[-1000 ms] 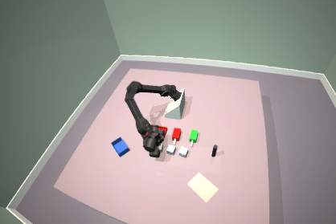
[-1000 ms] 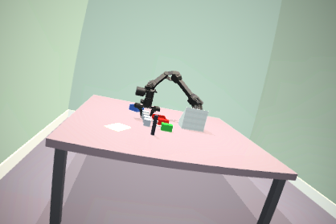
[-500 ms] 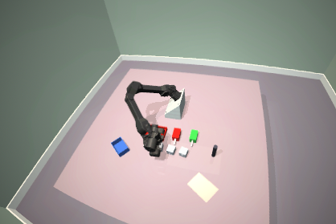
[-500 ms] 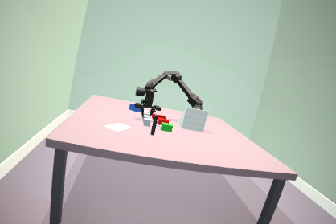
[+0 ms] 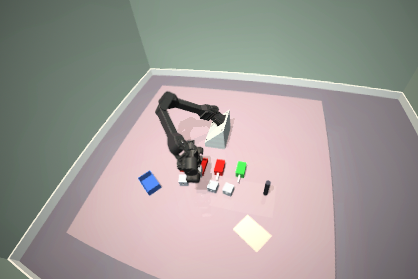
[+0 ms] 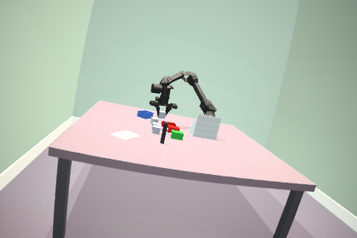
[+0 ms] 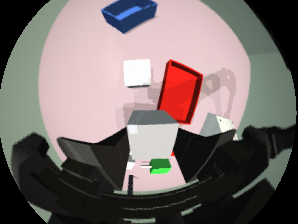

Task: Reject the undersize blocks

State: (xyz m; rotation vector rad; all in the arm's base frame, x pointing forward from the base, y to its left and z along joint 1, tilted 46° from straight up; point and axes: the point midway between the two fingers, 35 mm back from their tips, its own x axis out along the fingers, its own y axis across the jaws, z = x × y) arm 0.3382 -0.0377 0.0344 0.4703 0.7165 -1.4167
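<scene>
Top view, gripper: left of centre, its hand (image 5: 191, 177) (image 6: 164, 112) (image 7: 153, 142) hiding the fingertips; this view alone cannot tell their state.
Top view, red tray: just beside the hand (image 5: 204, 166) (image 6: 168, 123) (image 7: 180, 92), mostly covered by it.
Top view, standing blocks: one left block (image 5: 183, 180) (image 6: 155, 120) (image 7: 137, 72) just left of the hand, and a middle block (image 5: 212, 186) and a right block (image 5: 228, 189) near each other, right of it.
Top view, green GO gauge: right of centre (image 5: 241, 168) (image 6: 177, 135) (image 7: 160, 166), lying down, pin towards the lower edge; a red gauge (image 5: 219, 167) (image 6: 173, 129) lies to its left.
Exterior view, held block: between the fingertips (image 6: 161, 115), seemingly raised off the table; the top view hides it.
Exterior view, fingers: closed in on the block from both sides.
Wrist view, grip: fingers clamped on opposite faces of the held block, which looks fairly square between them.
Wrist view, red tray: right of centre, its inside bare where seen, which the top view cannot show.
Wrist view, blue tray: at the top edge (image 7: 129, 19) (image 5: 149, 183) (image 6: 145, 114), not the place for rejects.
Step in hand: probably carrying a block judged undersize to the red tray; its bore does not show.
Doing it well: keep the block above the tray wall, centre it over the floor, lower it level and only then open; swinging low could clip the rim or knock the left block.
</scene>
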